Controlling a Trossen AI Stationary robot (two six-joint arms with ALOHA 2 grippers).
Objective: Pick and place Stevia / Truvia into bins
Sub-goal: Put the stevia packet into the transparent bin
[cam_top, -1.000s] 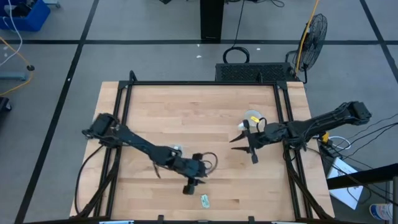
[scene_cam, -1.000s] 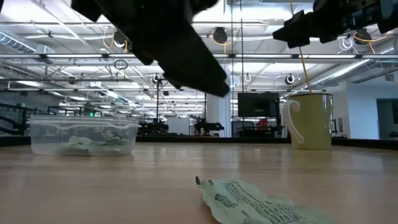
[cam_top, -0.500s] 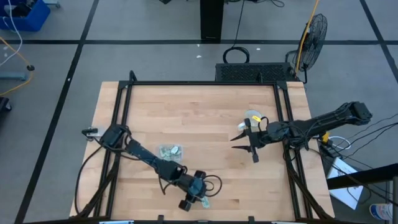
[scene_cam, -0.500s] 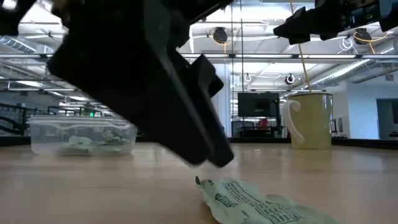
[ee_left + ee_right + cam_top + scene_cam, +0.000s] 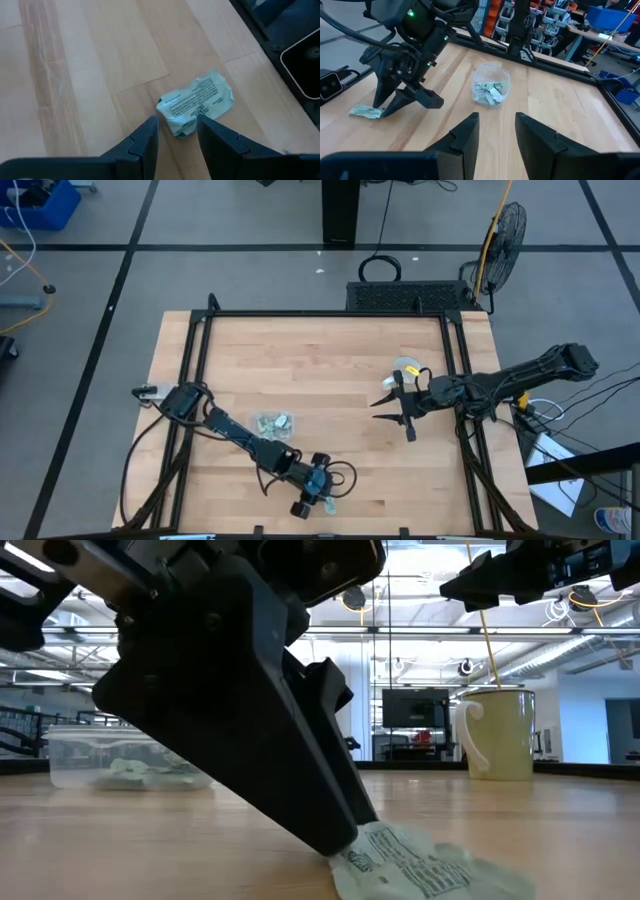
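Observation:
One pale green sachet (image 5: 197, 102) lies flat and crumpled on the wood near the table's near edge (image 5: 329, 504) (image 5: 420, 865). My left gripper (image 5: 176, 121) is open and low over it, with one finger on each side of the sachet's nearer end (image 5: 316, 498). The clear bin (image 5: 272, 423) (image 5: 130, 755) (image 5: 491, 90) stands behind it and holds several sachets. My right gripper (image 5: 393, 404) (image 5: 496, 117) waits, open, in the air beside the olive-green mug (image 5: 407, 368) (image 5: 497, 733). My left gripper slants down from the table's far left, its open fingers astride the sachet's end (image 5: 177, 131). In the low view one fingertip (image 5: 335, 838) reaches the table right at the sachet's edge (image 5: 352, 850). Whether it touches the sachet I cannot tell. The sachet lies flat on the table.
The mug, with a yellow stick in it, stands at the right of the table. The black frame rails (image 5: 190, 380) run along the table's sides. Bare wood lies between the bin and the mug (image 5: 340, 380).
My left gripper has swung from beside the bin toward the table's near edge and come down, still open, until its fingers stand at the sachet's end. The sachet, the bin and the right arm have stayed where they were.

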